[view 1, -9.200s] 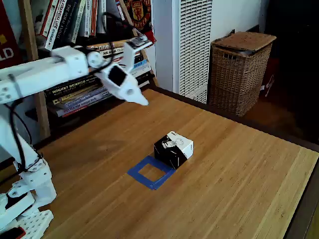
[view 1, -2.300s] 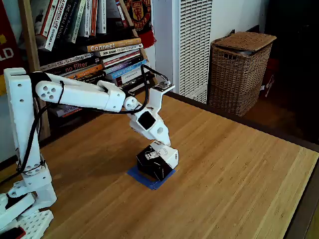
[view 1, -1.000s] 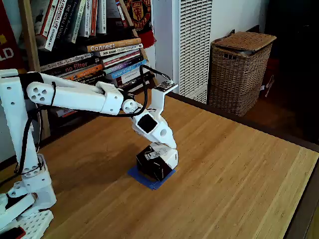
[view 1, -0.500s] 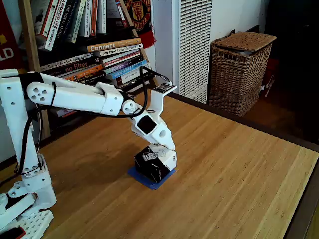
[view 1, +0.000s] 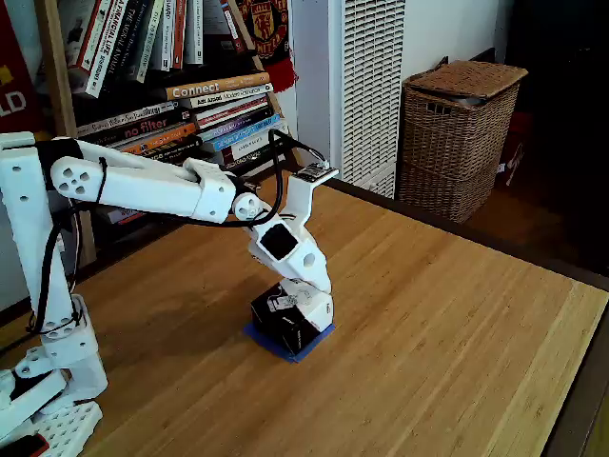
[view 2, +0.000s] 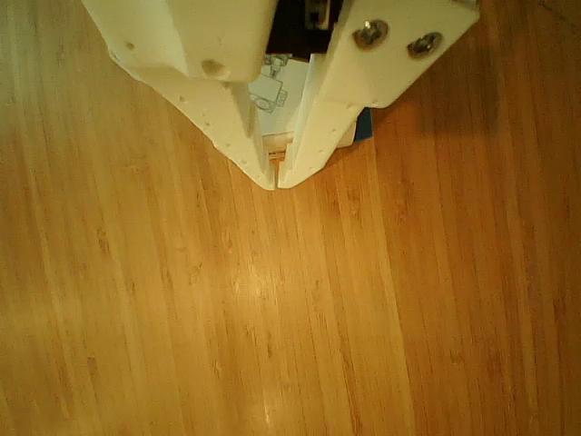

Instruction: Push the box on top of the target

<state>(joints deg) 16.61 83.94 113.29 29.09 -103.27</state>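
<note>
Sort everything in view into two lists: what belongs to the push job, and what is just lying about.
Part of the job:
- the box, under the gripper's tip
- the target, blue tape showing at the box's edge
- the gripper, fingertips together

Just lying about:
- the wicker basket
- the books on the shelf
- the white louvred unit

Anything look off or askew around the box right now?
Nothing damaged. The box sits turned relative to the target, with blue tape showing at its near and right edges. The gripper, jaws closed, presses against its far side.
</note>
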